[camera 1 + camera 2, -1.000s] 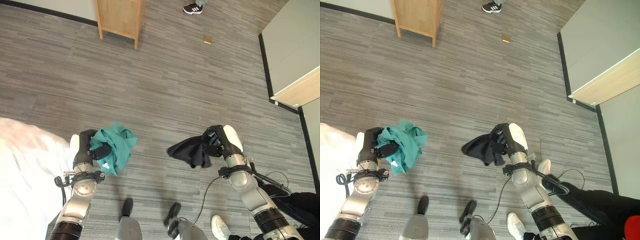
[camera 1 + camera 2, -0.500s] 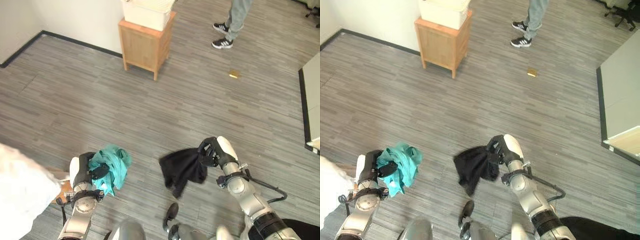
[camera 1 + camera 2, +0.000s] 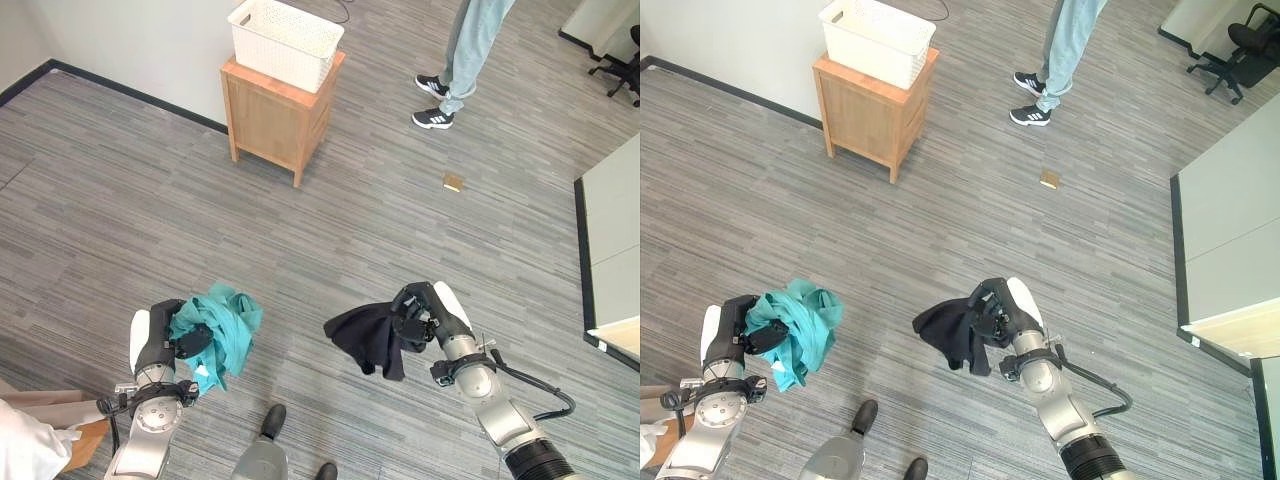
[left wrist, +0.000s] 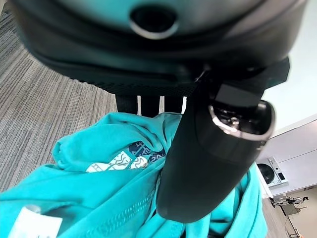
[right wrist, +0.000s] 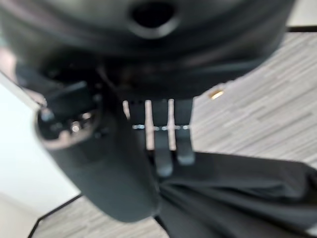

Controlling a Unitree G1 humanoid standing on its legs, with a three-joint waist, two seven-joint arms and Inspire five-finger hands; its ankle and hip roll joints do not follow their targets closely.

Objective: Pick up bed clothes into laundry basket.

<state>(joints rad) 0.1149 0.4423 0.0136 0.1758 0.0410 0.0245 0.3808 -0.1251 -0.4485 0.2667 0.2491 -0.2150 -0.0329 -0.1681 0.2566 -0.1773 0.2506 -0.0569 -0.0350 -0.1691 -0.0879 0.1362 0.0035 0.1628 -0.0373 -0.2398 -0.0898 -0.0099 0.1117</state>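
Currently we carry two items: left hand (image 3: 165, 338) clenched on the teal garment (image 3: 220, 325), right hand (image 3: 420, 310) clenched on the black garment (image 3: 368, 336). Laundry basket (image 3: 285, 42) sits atop the wooden stand (image 3: 275, 115), well ahead, nearer our left arm.

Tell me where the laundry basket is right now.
The white laundry basket sits on top of the wooden cabinet against the far wall, ahead and left in the eye views, with a person standing to its right.
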